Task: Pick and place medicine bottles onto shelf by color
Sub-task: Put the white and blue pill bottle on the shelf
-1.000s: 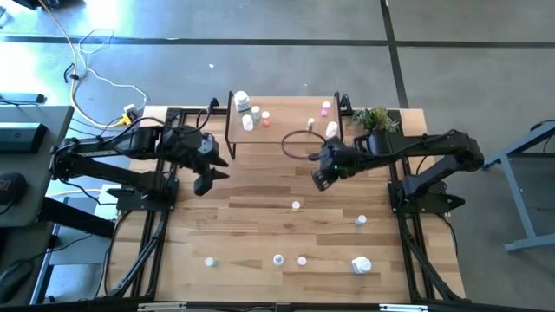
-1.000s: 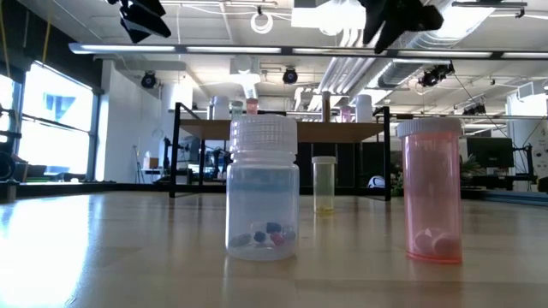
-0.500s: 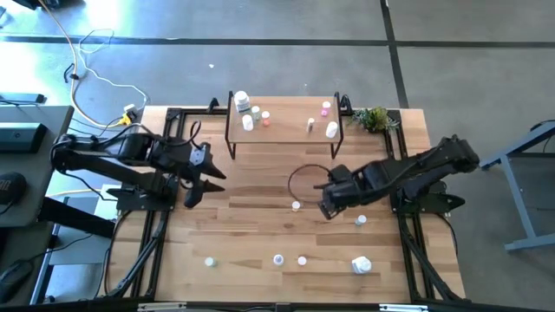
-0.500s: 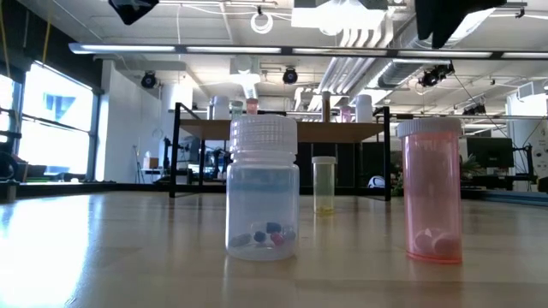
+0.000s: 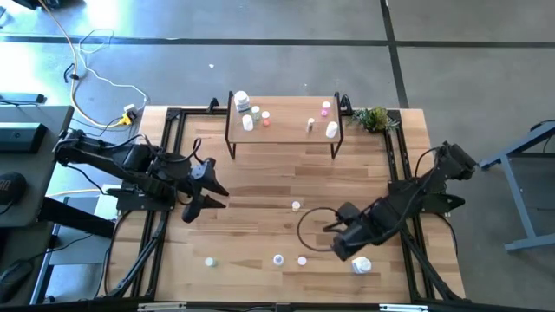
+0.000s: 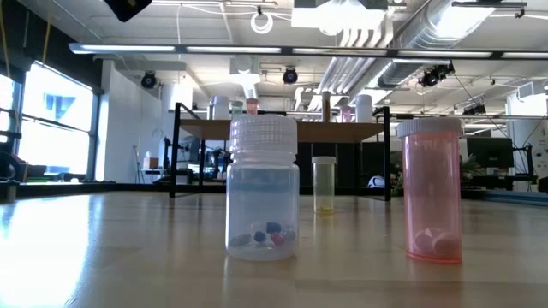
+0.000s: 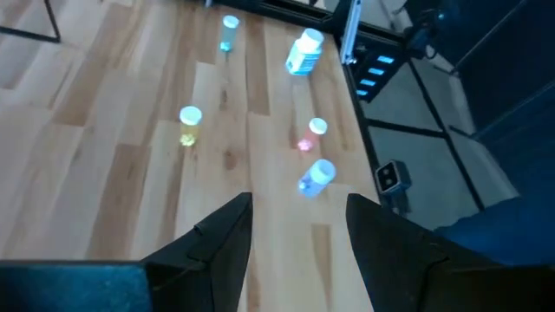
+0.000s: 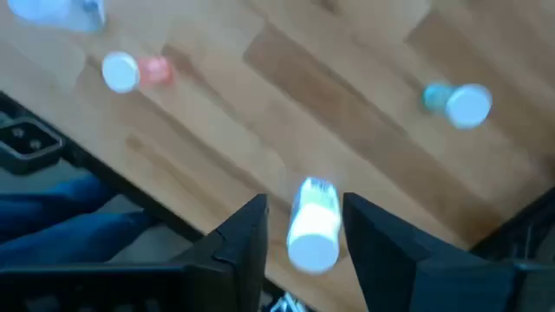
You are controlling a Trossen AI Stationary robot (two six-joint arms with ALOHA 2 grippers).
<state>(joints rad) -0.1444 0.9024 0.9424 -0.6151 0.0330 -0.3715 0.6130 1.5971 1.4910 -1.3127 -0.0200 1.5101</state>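
Observation:
The shelf (image 5: 282, 117) stands at the table's far edge and carries several small bottles (image 5: 248, 123). Loose bottles stand on the table: a yellow one (image 5: 296, 206), a white-capped one (image 5: 278, 259), a pink one (image 5: 302, 260) and one at the near left (image 5: 209, 260). A larger white bottle (image 5: 362, 265) lies near the front right. My right gripper (image 5: 347, 247) hovers open just above it. In the right wrist view (image 8: 303, 204) the bottle (image 8: 314, 234) shows between the fingers, untouched. My left gripper (image 5: 204, 195) (image 7: 299, 201) is open and empty over the table's left side.
A small green plant (image 5: 375, 118) stands right of the shelf. A black cable loop (image 5: 314, 227) hangs by my right arm. In the low view the white-capped bottle (image 6: 263, 188) and the pink bottle (image 6: 432, 192) stand close, with the yellow one (image 6: 324, 184) behind.
My right gripper has swept from just in front of the shelf toward the table's near edge, ending over the larger white bottle and leaving the low view. My left gripper has drifted toward the near edge. No bottle has moved.

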